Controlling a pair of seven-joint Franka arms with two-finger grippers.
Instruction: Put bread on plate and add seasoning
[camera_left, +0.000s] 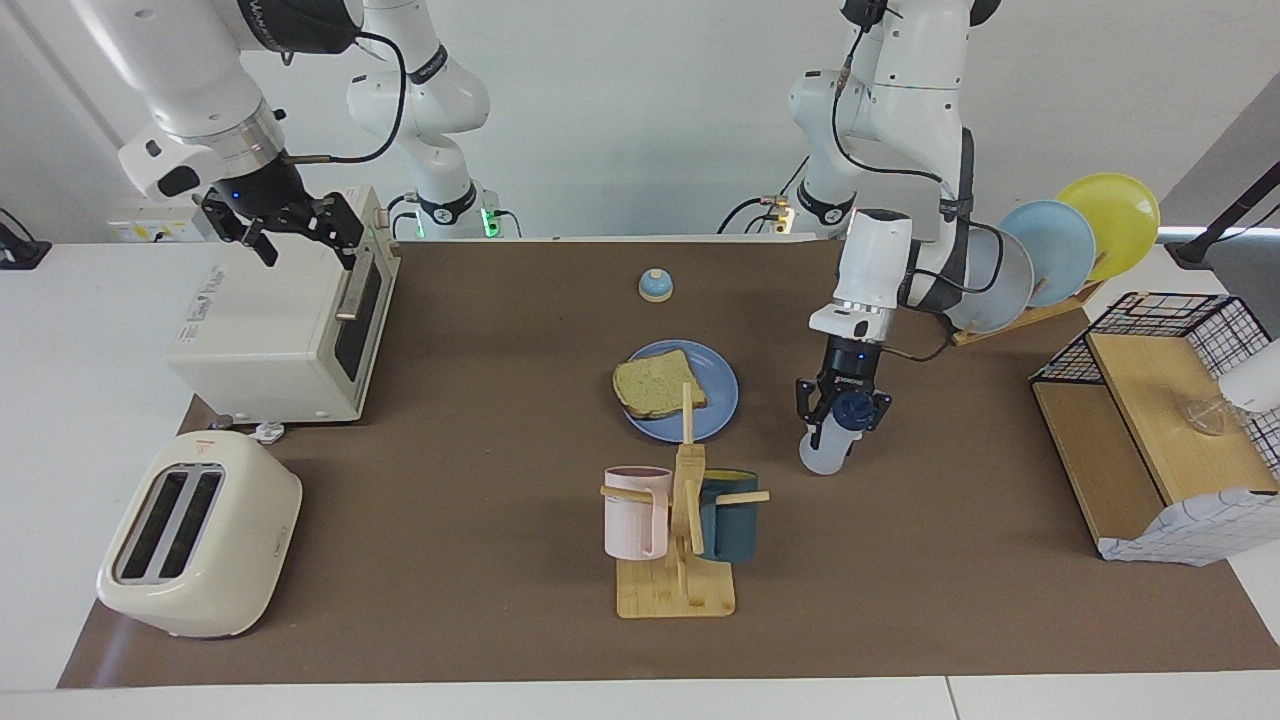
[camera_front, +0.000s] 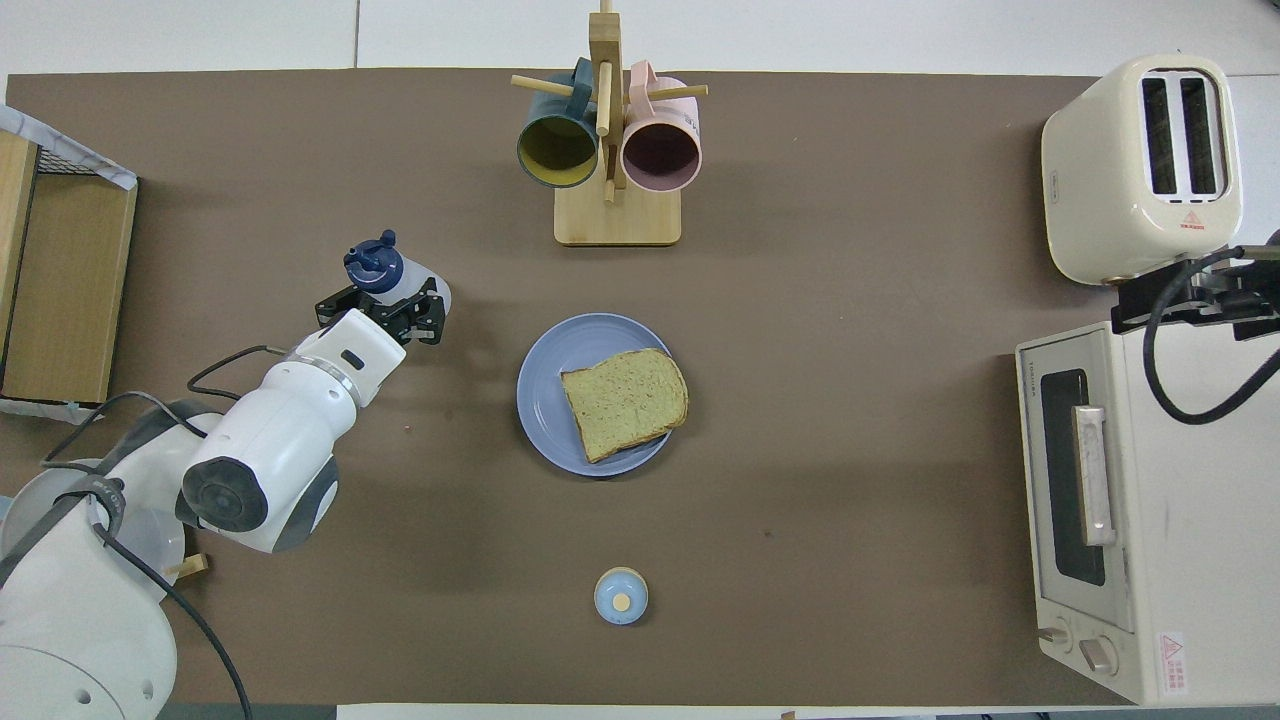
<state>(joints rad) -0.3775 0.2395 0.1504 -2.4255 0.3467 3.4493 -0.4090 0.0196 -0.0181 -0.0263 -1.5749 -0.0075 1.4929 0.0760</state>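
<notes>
Tan bread (camera_left: 659, 384), blue plate (camera_left: 716, 408), navy-capped white seasoning (camera_left: 830, 440).

Brown-matted table (camera_left: 480, 420) under plate (camera_left: 715, 415), bell (camera_left: 655, 286), mug rack (camera_left: 676, 590), toaster (camera_left: 200, 535), perhaps oven (camera_left: 285, 320).

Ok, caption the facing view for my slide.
Left gripper holds the bottle beside the bread on its plate.

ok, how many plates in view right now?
4. One blue plate lies flat mid-table under the bread. Three stand in the wooden rack at the left arm's end: grey-blue, light blue, yellow. The left arm partly hides the rack.
</notes>
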